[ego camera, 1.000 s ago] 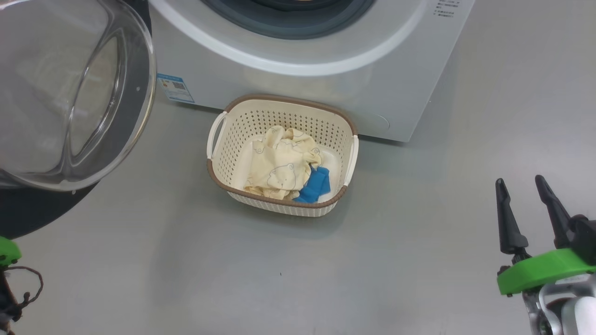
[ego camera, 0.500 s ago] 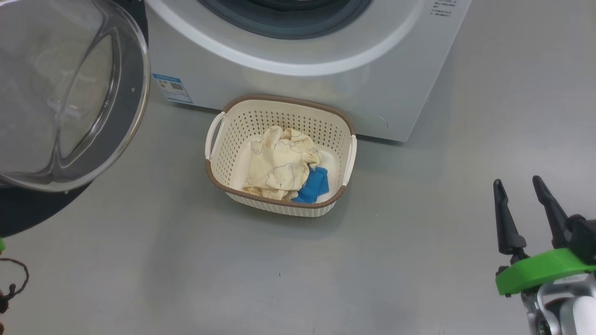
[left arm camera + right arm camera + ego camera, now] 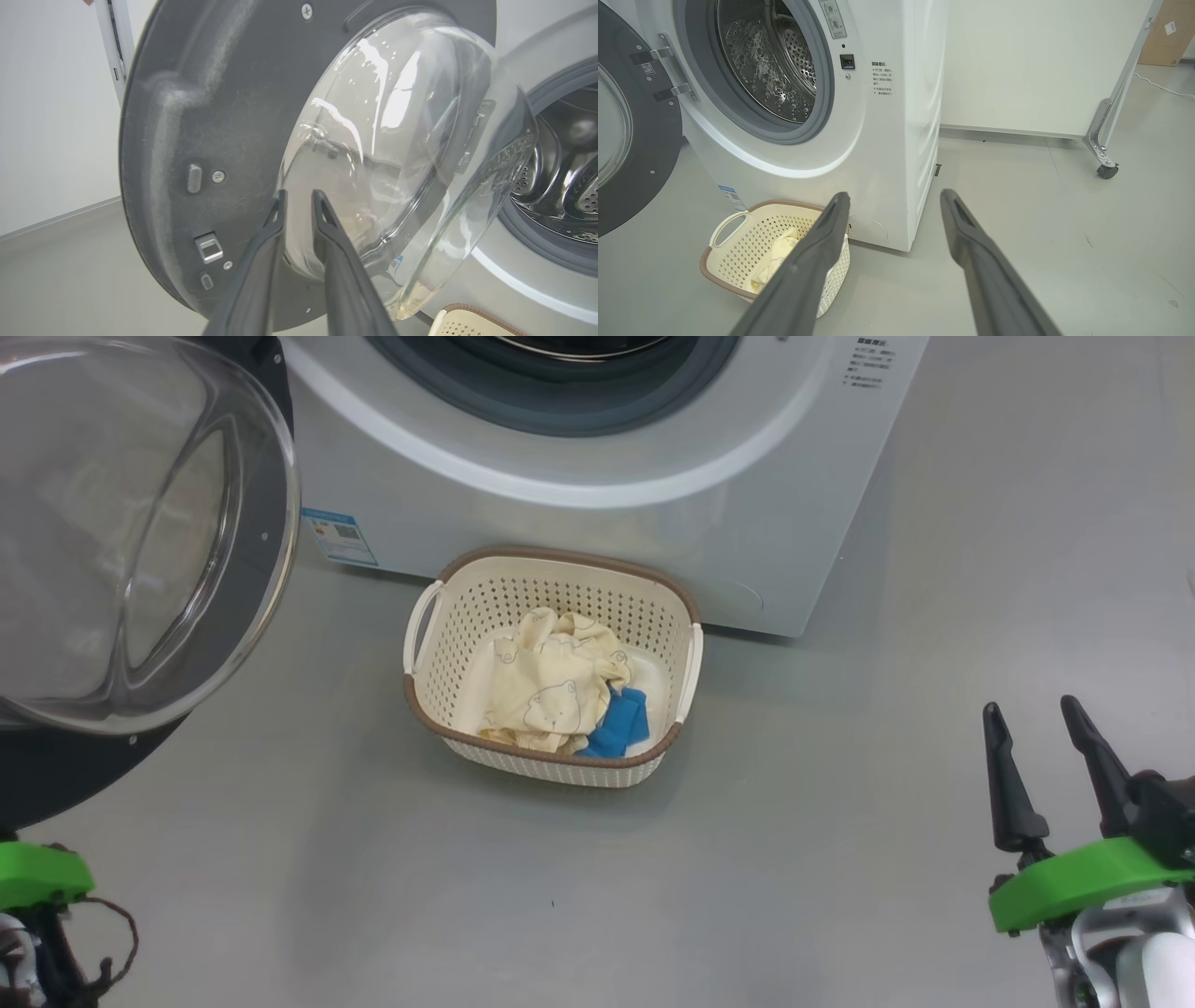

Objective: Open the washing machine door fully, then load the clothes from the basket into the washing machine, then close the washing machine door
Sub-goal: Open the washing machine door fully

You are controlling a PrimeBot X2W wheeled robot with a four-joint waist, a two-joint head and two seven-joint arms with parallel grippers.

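1 basket (image 3: 579, 602) on the floor just in front of the washing machine (image 3: 560, 523), holding the clothes (image 3: 541, 686): pale yellow bear-print heap plus blue cloth (image 3: 616, 728), piece count unclear. 1 washing machine door (image 3: 56, 775), swung open left of the machine. 2 tools: left tool (image 3: 299, 196) fingers slightly apart, empty, facing the door glass; right tool (image 3: 1028, 705) wide apart, empty, right of the machine

In the right wrist view a white panel (image 3: 1017, 60) stands on the grey floor (image 3: 1041, 200), spanning 12 to 2 o'clock. Towards 3 o'clock a slanted metal leg (image 3: 1101, 116) ends in a dark caster (image 3: 1106, 171) (wheel on the floor). A cardboard box (image 3: 1169, 28) sits at 2 o'clock, with a white cable (image 3: 1157, 87) lying just below it.
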